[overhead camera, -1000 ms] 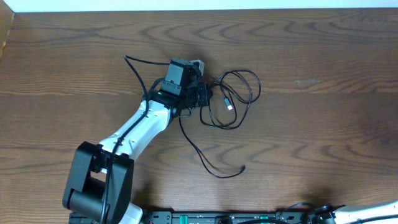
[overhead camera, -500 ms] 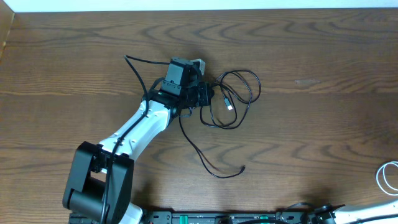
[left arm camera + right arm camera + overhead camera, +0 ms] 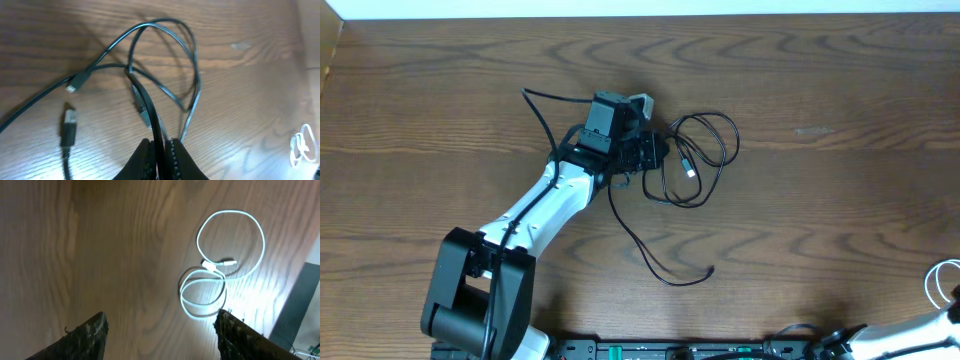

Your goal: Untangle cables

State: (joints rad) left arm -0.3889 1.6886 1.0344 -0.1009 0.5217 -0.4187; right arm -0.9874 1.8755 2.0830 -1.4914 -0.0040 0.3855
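Tangle of black cables [image 3: 688, 166] noted just above the middle of the desk [image 3: 820, 80], looped loosely over itself. One strand is seen trailing down toward the near edge, ending in a free tip [image 3: 710, 270].

Left claw [image 3: 650, 150] is positioned at the left side of the tangle. In the left wrist view the left claw [image 3: 161, 142] is seen closed almost fully, with one strand of the black cables [image 3: 145, 107] pinched between the fingers [image 3: 145, 155]. Two loose plug ends [image 3: 69, 125] are observed lying on the wood to the left of the pinched strand, apart from each other.

White cable [image 3: 216, 266] is recorded lying in two loops on the desk, at the far right edge in the overhead view [image 3: 932, 285], well apart from the black tangle.

Right claw [image 3: 161, 314] is seen spread wide, with nothing held; the white cable lies beyond its fingers, untouched.
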